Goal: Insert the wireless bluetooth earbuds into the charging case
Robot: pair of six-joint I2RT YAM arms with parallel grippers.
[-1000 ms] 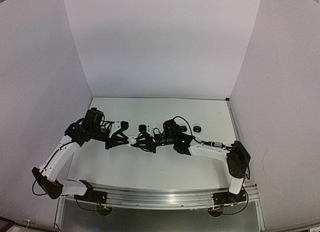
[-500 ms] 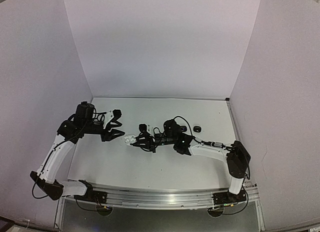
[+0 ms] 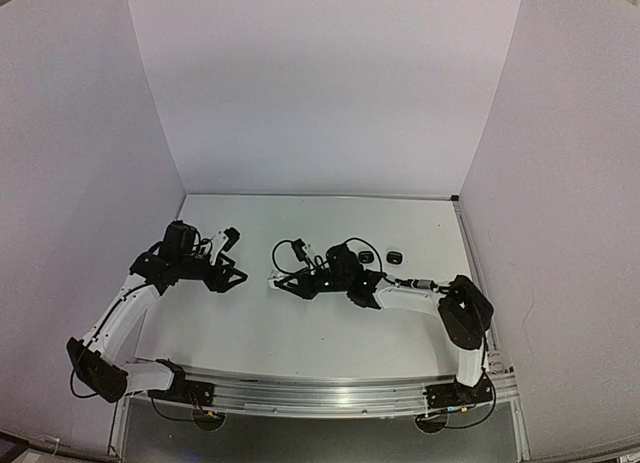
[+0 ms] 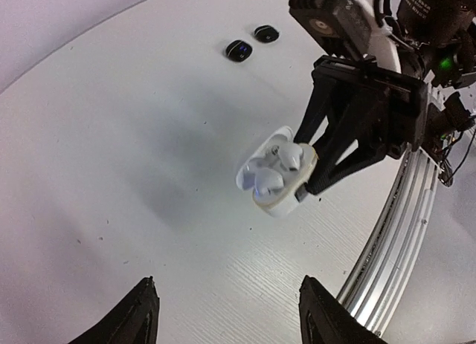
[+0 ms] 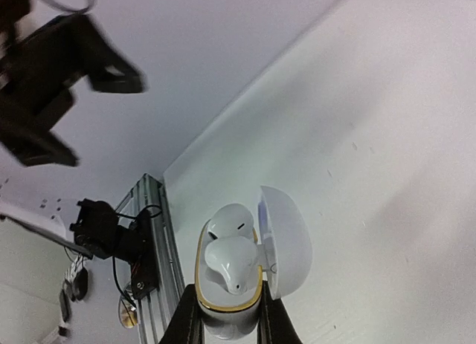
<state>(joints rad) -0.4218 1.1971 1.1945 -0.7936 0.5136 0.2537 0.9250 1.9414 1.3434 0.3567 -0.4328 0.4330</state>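
Evidently both white earbuds (image 5: 230, 261) sit in the open charging case (image 5: 225, 305), pinched low by the nearly closed right gripper (image 5: 227, 318); the left gripper (image 4: 230, 314), spread wide and empty, has it at twelve o'clock, lid (image 5: 286, 244) unclosed

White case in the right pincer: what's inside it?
Two white earbuds sit side by side in the open white case. The sockets under them are covered, and the right pincer hides the case's lower body.

Left gripper (image 4: 227, 284) spread, right gripper (image 5: 229, 314) clamped.
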